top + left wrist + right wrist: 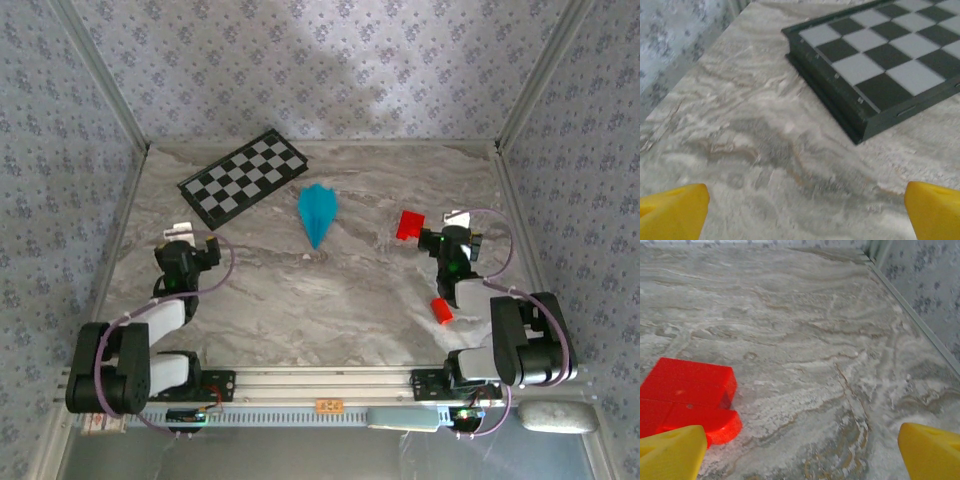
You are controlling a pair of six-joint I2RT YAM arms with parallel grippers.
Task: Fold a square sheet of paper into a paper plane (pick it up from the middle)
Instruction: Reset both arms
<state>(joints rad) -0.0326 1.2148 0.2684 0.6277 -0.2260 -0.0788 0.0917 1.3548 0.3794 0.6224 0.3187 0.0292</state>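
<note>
My left end effector (802,220) is spread wide, its yellow fingertips (671,212) far apart over bare bench (340,300) with nothing between them. Ahead of it and to its right lies the checkered board (880,55), flat on the bench, its near corner well clear of my fingers.

My right end effector (800,457) is spread just as wide and holds nothing. A red block (687,395) sits just ahead of its left fingertip; I cannot tell whether the two touch. A smaller red piece (441,311) lies behind this end effector, beside my right arm.

The paper plane (317,212) lies flat on the bench between my two end effectors, well apart from both: ahead and to the right of the left one, to the left of the right one. It is a slim cyan dart, its sharp nose pointing back toward my bases. The board's right end is near it on its left, not touching.
</note>
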